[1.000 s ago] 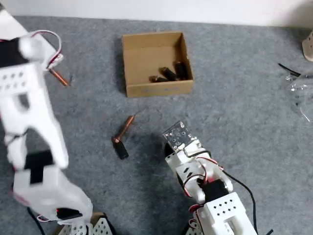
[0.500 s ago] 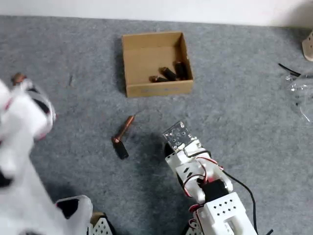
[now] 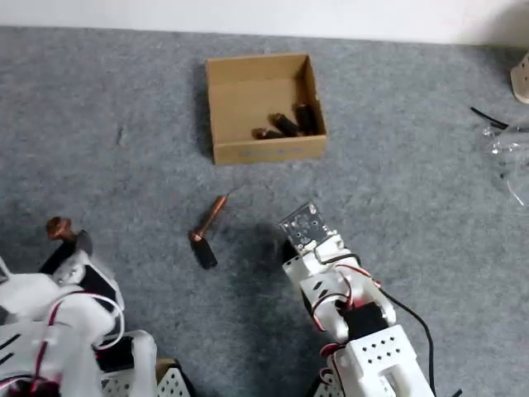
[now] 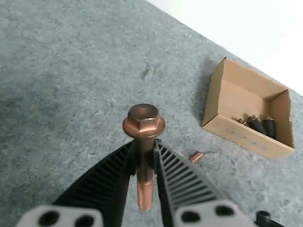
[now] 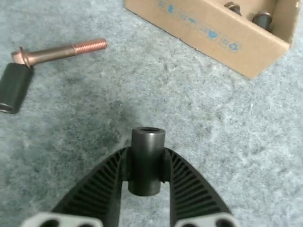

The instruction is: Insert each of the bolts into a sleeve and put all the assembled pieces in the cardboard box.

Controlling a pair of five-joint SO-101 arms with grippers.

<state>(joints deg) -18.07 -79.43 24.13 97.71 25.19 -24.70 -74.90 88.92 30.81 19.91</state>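
Note:
My left gripper (image 4: 143,163) is shut on a copper bolt (image 4: 143,124), held head up at the near left of the carpet (image 3: 58,226). My right gripper (image 5: 147,163) is shut on a black sleeve (image 5: 147,158), its bore facing up, just above the carpet in front of the cardboard box (image 5: 203,29). A second copper bolt (image 3: 213,213) lies on the carpet, its head touching a loose black sleeve (image 3: 203,251), left of the right arm (image 3: 310,240). The cardboard box (image 3: 269,151) at the far middle holds several assembled pieces (image 3: 286,126) in its right corner.
Grey carpet covers the table. Clear plastic and dark wires (image 3: 504,141) lie at the right edge, and a pale wooden object (image 3: 521,78) sits at the far right. A white wall (image 3: 264,12) runs along the far side.
The left arm has swung back from the far left to the near left, still holding its bolt. The right arm has barely moved.

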